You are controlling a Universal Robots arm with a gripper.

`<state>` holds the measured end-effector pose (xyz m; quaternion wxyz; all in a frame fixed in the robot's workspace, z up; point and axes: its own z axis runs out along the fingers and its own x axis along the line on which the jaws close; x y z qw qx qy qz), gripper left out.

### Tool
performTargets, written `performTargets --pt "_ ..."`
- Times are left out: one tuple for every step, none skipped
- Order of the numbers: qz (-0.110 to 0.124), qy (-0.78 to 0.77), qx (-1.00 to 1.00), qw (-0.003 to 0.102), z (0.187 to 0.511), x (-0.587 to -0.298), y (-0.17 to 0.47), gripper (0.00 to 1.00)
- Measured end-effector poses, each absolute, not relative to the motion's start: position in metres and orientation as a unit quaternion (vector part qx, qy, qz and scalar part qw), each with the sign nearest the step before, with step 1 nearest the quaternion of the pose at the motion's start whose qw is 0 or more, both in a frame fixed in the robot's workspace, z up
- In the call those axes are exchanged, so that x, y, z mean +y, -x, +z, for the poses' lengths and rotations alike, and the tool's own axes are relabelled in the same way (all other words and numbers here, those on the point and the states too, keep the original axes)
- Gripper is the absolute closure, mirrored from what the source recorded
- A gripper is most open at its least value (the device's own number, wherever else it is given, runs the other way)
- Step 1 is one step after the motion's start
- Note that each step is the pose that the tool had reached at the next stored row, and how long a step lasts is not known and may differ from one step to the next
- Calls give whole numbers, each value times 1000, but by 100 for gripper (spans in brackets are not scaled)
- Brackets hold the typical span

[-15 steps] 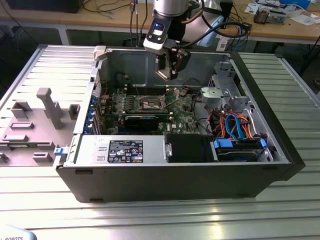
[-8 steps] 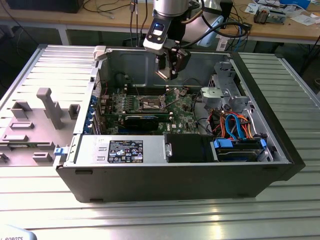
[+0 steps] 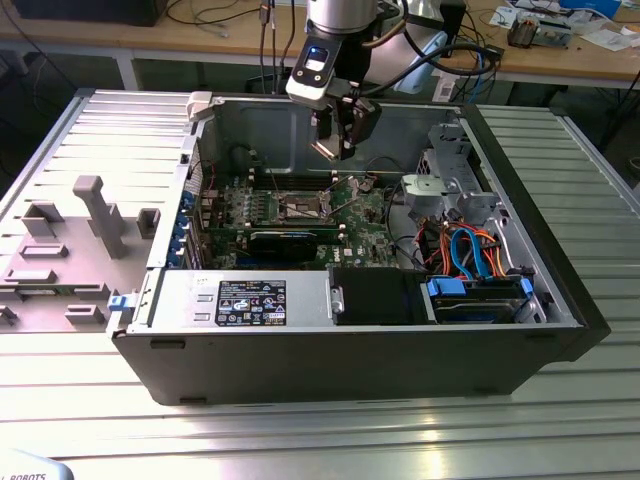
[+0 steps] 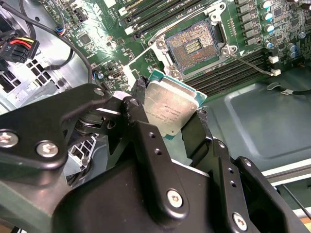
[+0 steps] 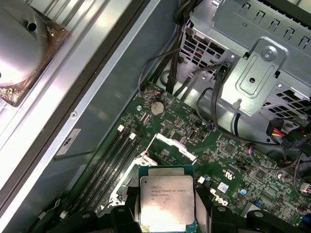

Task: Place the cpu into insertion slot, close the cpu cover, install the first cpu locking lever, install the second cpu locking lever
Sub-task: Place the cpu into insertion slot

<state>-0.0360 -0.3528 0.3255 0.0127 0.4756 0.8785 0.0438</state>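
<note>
- The hand (image 3: 340, 140) is seen hanging inside the open computer case (image 3: 350, 365), above the green motherboard (image 3: 365, 215).
- In both wrist views the hand (image 4: 170, 104) (image 5: 167, 213) is clenched on the cpu (image 4: 167, 109) (image 5: 166, 199). The chip is gripped by two opposite edges, its silver-grey top is in plain sight, and it is held clear of the board.
- The insertion slot (image 4: 193, 47) (image 3: 300, 207) is left uncovered, with its field of contacts exposed, and nothing is seated in it. The cpu is held near it but apart from it.
- The cpu cover (image 5: 174, 145) is seen as a silvery frame tipped up off the slot.
- A thin metal lever (image 4: 250, 63) is stretched from a corner of the slot across the memory slots (image 4: 233, 73).
- The case is laid on its side on the ribbed metal bench (image 3: 320, 430). Within its walls the motherboard, a grey drive cage (image 3: 450, 175), orange and blue cables (image 3: 470, 250) and a labelled power supply (image 3: 250, 300) are contained.
- A grey fixture tray (image 3: 60, 270) is set on the bench beside the case, at the exterior view's left.
</note>
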Motion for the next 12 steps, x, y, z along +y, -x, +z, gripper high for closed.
performTargets --pt "44 -476 878 13 325 -353 36 46" --pt "44 -476 878 13 325 -353 36 46" --pt "44 -476 878 13 325 -353 36 46" --pt "44 -477 878 13 325 -353 36 46" --pt "44 -477 878 13 325 -353 36 46" --pt "44 -477 878 13 325 -353 36 46" --pt "44 -478 877 13 325 -353 36 46" --pt "44 -478 877 13 325 -353 36 46" --pt "44 -478 877 13 325 -353 36 46" --pt "44 -479 877 13 325 -353 36 46" --pt "44 -479 877 13 325 -353 36 46" --pt "44 -480 876 13 325 -353 36 46"
